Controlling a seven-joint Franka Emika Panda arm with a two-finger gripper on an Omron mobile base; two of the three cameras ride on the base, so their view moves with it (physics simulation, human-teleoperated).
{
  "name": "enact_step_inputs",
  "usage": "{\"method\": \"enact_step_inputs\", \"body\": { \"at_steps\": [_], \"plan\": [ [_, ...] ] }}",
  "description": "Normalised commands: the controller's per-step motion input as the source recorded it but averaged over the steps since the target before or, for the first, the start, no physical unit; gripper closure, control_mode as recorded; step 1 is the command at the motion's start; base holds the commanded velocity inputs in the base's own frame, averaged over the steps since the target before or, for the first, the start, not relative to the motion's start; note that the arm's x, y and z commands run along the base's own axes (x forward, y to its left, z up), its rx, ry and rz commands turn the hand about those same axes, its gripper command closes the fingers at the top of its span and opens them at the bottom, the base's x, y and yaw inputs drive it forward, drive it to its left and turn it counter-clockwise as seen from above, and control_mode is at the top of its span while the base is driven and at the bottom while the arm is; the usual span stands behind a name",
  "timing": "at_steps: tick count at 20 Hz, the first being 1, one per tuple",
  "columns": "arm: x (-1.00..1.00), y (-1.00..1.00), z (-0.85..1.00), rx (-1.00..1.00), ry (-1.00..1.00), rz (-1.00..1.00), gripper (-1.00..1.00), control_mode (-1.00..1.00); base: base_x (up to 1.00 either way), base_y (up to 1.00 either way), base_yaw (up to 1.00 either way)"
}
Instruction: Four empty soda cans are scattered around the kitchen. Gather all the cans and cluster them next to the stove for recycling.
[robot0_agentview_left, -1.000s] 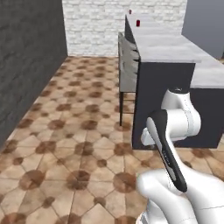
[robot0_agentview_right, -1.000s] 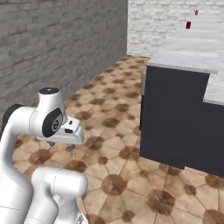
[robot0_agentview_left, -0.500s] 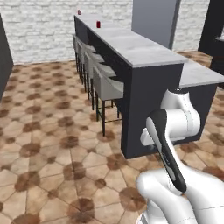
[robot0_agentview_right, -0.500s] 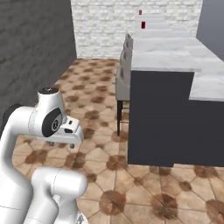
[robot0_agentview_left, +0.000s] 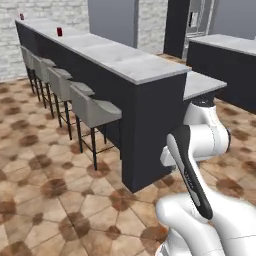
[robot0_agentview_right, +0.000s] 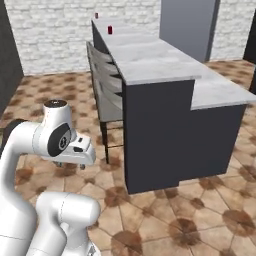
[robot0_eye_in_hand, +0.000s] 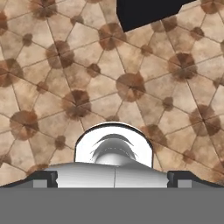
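Claw (robot0_agentview_right: 70, 164) open, empty, tucked low over the floor (robot0_eye_in_hand: 65, 65). Two red cans (robot0_agentview_right: 110, 30) stand far ahead of the claw, on the far end of the surface (robot0_agentview_right: 150, 55). Likely light, thin-walled, slippery; grip mid-body, gently.

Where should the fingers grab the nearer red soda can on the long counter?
Around the middle of its round side wall, coming in level from the aisle side with open fingers. The nearer red soda can stands upright on the long counter, so its sides are free.
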Motion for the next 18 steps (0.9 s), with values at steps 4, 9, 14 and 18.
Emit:
{"method": "enact_step_inputs", "body": {
  "at_steps": [4,9,14,18],
  "plan": [
    [0.00,0.00,0.00,0.00,0.00,0.00,-1.00,1.00,0.34,0.82,-0.52],
    [0.00,0.00,0.00,0.00,0.00,0.00,-1.00,1.00,0.28,0.84,-0.51],
    [0.00,0.00,0.00,0.00,0.00,0.00,-1.00,1.00,0.10,0.86,-0.48],
    [0.00,0.00,0.00,0.00,0.00,0.00,-1.00,1.00,0.02,0.99,-0.46]
  ]
}}
